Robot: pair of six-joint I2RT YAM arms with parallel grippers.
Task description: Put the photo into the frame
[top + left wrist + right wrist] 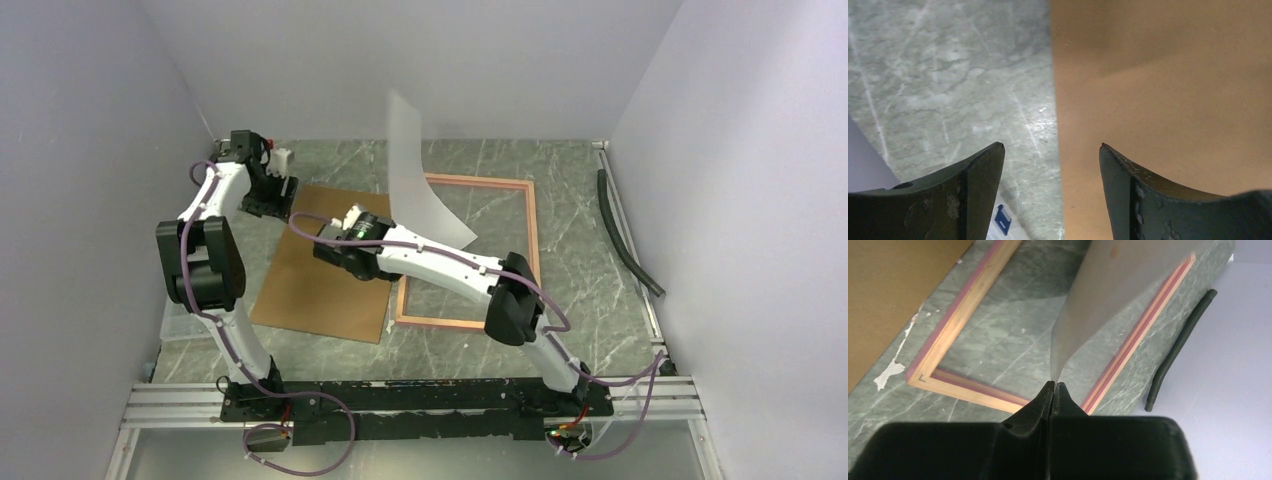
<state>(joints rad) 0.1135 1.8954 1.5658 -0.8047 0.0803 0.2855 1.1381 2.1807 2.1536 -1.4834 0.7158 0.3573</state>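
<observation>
Now the left gripper (1050, 150) hangs spread over the edge of the backing board (320, 285). The right gripper (1054, 386) pinches the photo (418, 170) upright above the pink frame (490, 181). Next, likely: lower it flat, square inside.

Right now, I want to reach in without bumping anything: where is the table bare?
Bare table lies between the frame and the black hose, and in the near strip between the backing board and the arm bases. Crowded: the board-frame gap, where the right gripper pinches the photo upright, and the board's far corner under the open left gripper.
</observation>
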